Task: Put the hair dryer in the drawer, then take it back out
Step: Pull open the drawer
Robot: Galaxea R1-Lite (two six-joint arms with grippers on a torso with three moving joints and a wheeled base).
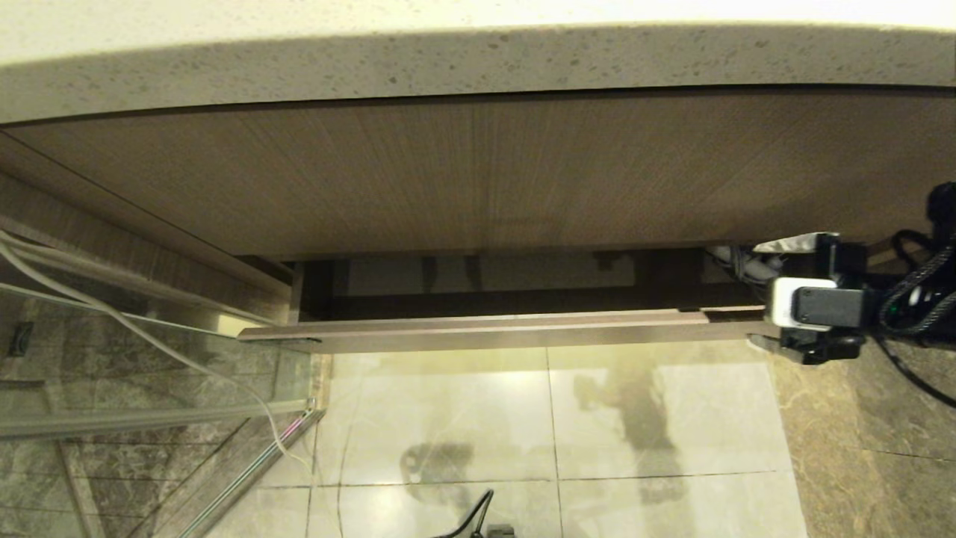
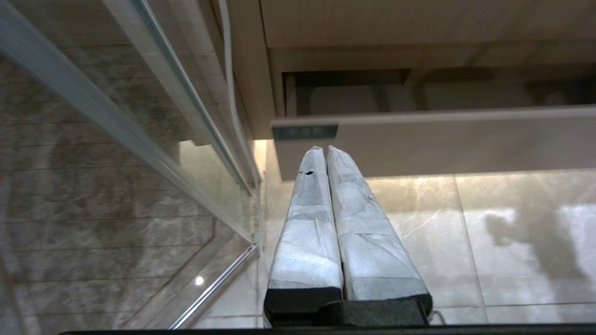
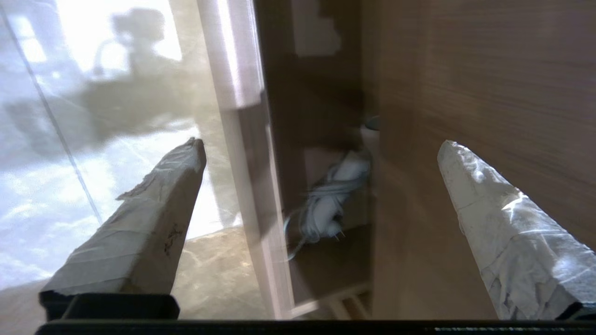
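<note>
While the white corded hair dryer (image 3: 333, 195) lies in the wood-grain drawer (image 1: 508, 332), the right end effector (image 3: 321, 149) gapes empty

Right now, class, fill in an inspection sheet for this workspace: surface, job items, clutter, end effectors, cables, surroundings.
Surface: glossy tiled floor; stone countertop above.
Job items: drawer partly open; white hair dryer inside at its right end, cord wound around it.
Clutter: nothing seen.
End effectors: right end effector open, empty, at the drawer's right end; left end effector shut, empty, before the drawer's left end.
Cables: white cords by the glass at left; black cables on the right arm.
Surroundings: wood panel, glass partition.
</note>
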